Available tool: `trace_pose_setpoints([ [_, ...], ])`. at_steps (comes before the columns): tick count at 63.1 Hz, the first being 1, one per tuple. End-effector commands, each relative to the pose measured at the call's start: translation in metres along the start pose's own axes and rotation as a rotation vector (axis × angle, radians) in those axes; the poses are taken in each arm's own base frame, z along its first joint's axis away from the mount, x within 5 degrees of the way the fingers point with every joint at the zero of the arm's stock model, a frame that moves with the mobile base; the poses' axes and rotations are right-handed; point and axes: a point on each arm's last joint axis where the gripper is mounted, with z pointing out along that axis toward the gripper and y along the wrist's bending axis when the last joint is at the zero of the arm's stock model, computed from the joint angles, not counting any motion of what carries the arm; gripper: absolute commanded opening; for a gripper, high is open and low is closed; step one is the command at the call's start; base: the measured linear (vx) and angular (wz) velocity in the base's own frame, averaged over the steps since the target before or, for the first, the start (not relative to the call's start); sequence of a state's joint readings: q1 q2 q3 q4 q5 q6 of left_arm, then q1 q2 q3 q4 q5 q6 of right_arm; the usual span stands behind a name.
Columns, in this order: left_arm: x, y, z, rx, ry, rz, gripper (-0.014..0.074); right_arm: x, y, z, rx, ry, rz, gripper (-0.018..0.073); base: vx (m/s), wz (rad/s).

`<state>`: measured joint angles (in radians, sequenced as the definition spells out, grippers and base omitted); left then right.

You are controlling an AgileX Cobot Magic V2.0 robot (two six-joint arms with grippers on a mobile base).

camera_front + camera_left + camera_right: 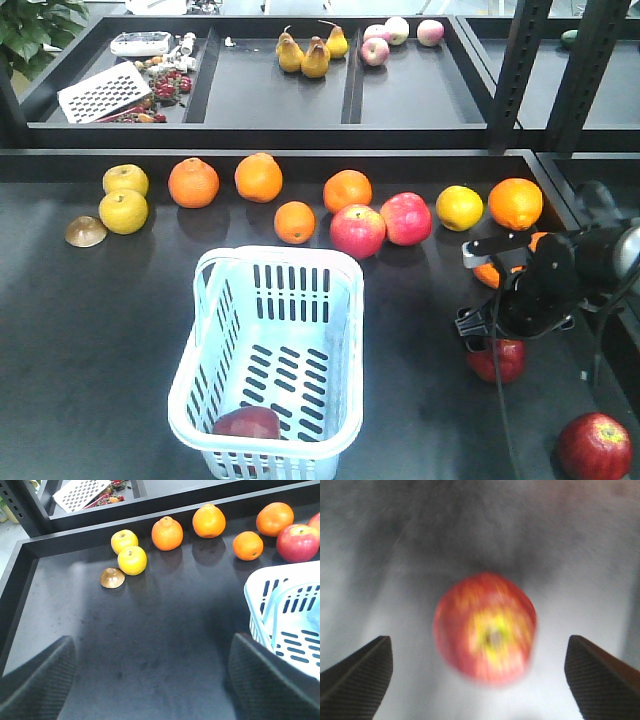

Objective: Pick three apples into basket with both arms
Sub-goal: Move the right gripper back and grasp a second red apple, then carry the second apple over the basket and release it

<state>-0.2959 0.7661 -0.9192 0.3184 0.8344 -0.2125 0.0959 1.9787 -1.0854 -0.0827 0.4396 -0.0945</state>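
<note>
Slotted pale-blue plastic basket (pixel 268 372) with hoop handle holds one dark-red apple (pixel 247 423) at its 6 o'clock end. Right gripper (pixel 480 672) spread wide, empty, ribbed black fingers (pixel 357 675) flanking a blurred round apple (pixel 486 627) on the matte tabletop. Third apple (pixel 595 447) at 4 o'clock. Left gripper (pixel 150 680) wide open, empty.

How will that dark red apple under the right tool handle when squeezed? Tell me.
The apple is round and sits free on the flat table, so it may roll if nudged off-centre. Its skin looks smooth, possibly slippery. The right tool is open either side.
</note>
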Motion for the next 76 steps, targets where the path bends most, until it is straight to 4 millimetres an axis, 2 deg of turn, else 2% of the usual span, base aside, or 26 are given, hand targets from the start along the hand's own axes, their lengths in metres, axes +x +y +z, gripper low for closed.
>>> trace_pose_setpoints([
  [1, -0.011, 0.001, -0.005, 0.006, -0.084, -0.009, 0.0585, -0.015, -0.005, -0.008, 0.018, -0.097, -0.011, 0.0652, 0.00, 0.00],
  [15, -0.011, 0.001, -0.005, 0.006, -0.084, -0.009, 0.0585, -0.010, -0.003, 0.018, 0.012, -0.079, -0.017, 0.0643, 0.00, 0.00],
  [22, -0.011, 0.001, -0.005, 0.006, -0.084, -0.009, 0.0585, -0.008, -0.002, 0.024, 0.009, -0.067, -0.017, 0.0600, 0.00, 0.00],
  [29, -0.011, 0.001, -0.005, 0.006, -0.084, -0.009, 0.0585, -0.006, -0.002, 0.025, 0.007, -0.047, -0.017, 0.0485, 0.00, 0.00],
  [39, -0.011, 0.001, -0.005, 0.006, -0.084, -0.009, 0.0585, -0.008, -0.003, 0.016, 0.009, -0.055, -0.009, 0.0268, 0.00, 0.00],
  [47, -0.011, 0.001, -0.005, 0.006, -0.084, -0.009, 0.0585, -0.014, -0.003, -0.008, 0.011, -0.094, 0.005, 0.0182, 0.00, 0.00],
  [55, -0.011, 0.001, -0.005, 0.006, -0.084, -0.009, 0.0585, -0.016, -0.003, -0.045, -0.012, -0.119, 0.102, 0.0181, 0.00, 0.00],
  [60, -0.011, 0.001, -0.005, 0.006, -0.084, -0.009, 0.0585, -0.013, 0.005, -0.075, -0.028, -0.157, 0.099, 0.0185, 0.00, 0.00],
  [68, -0.011, 0.001, -0.005, 0.006, -0.084, -0.009, 0.0585, 0.000, 0.032, -0.115, -0.058, -0.221, 0.038, 0.0188, 0.00, 0.00],
  [76, -0.011, 0.001, -0.005, 0.006, -0.084, -0.009, 0.0585, 0.016, 0.071, -0.151, -0.134, -0.282, -0.043, 0.0188, 0.00, 0.00],
])
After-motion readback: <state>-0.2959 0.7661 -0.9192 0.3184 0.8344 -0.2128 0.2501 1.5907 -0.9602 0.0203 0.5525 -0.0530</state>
